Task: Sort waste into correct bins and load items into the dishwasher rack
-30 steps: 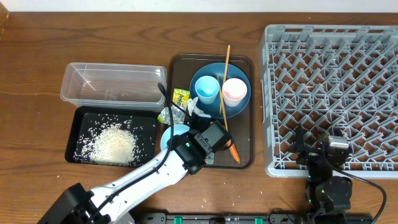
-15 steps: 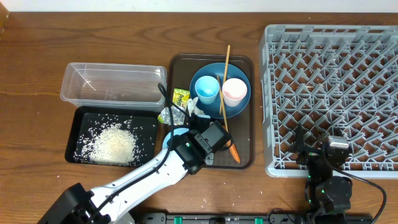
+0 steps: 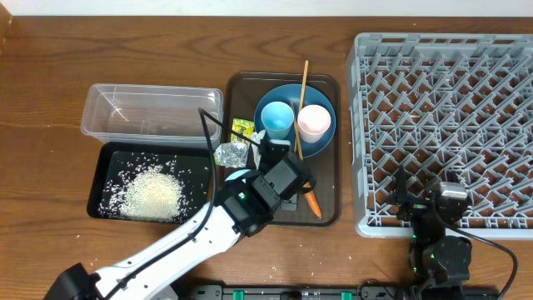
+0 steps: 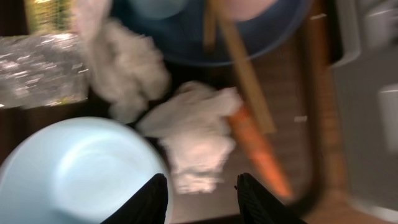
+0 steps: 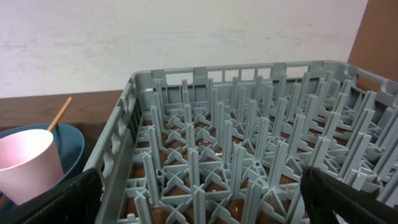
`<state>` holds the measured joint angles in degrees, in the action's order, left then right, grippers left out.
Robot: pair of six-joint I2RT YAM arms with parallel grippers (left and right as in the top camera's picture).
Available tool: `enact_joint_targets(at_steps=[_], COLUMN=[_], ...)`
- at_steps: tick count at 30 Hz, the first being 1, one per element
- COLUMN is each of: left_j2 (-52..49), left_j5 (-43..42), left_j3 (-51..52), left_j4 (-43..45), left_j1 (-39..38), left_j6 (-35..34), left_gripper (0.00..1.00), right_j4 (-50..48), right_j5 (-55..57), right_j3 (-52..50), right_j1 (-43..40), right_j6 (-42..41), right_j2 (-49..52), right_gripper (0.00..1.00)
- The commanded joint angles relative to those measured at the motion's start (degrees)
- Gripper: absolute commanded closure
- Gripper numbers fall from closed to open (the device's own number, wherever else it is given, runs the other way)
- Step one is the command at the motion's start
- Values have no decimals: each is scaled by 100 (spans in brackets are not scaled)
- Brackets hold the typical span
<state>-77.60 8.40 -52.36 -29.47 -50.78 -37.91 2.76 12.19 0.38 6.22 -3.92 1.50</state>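
Observation:
My left gripper (image 3: 279, 167) (image 4: 202, 199) hovers open over the brown tray, nothing between its fingers. Just ahead of it lies a crumpled white tissue (image 4: 199, 137), with the orange carrot (image 4: 258, 146) (image 3: 311, 202) to its right and the small pale blue bowl (image 4: 74, 171) (image 3: 231, 177) to its left. A second tissue (image 4: 127, 68) and the foil wrapper (image 4: 40, 74) (image 3: 231, 152) lie farther back. The blue plate (image 3: 296, 143) carries a light blue cup (image 3: 277, 119), a pinkish cup (image 3: 314, 123) and chopsticks (image 3: 301, 100). My right gripper (image 3: 425, 196) (image 5: 202, 199) stands wide open at the grey rack's (image 3: 445, 125) near edge.
A yellow-green packet (image 3: 242, 127) lies at the brown tray's (image 3: 329, 212) left side. The clear tub (image 3: 151, 111) stands at the left, and in front of it the black tray (image 3: 104, 179) holds loose rice (image 3: 154, 193).
My left gripper has opened and shifted a little toward the blue plate. The right arm has not moved.

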Motion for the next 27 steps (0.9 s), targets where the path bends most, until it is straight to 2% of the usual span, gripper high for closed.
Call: enact_joint_targets(at_steps=[1, 5, 7, 10, 11, 14, 20, 27], left_j2=[35, -2, -39, -142, -175, -358, -817, -1281], left_j5=[-623, -671, -673, -890, -981, -1294, -1311, -896], left_j3=[-129, -118, -111, -96, -94, -90, -85, -85], left_j4=[118, 136, 103, 85, 87, 105, 501, 859], left_j1=[-4, -11, -11, -20, -20, -55, -208, -201], left_j6=[-107, -358, -358, -354, -356, -361, -356, -350], left_gripper=[61, 62, 75, 81, 87, 90, 91, 91], right_j4=[26, 26, 26, 26, 26, 26, 26, 26], right_j5=[0, 0, -2, -2, -2, -2, -2, -2], right_j3=[-7, -7, -7, -7, -7, -7, -7, -7], right_j1=[72, 72, 72, 72, 72, 72, 72, 72], right_j6=[-28, -28, -28, -28, -28, -28, -28, -28], right_j2=[-4, -4, -4, -4, -4, -4, -4, -4], right_gripper=[1, 1, 1, 1, 1, 1, 1, 1])
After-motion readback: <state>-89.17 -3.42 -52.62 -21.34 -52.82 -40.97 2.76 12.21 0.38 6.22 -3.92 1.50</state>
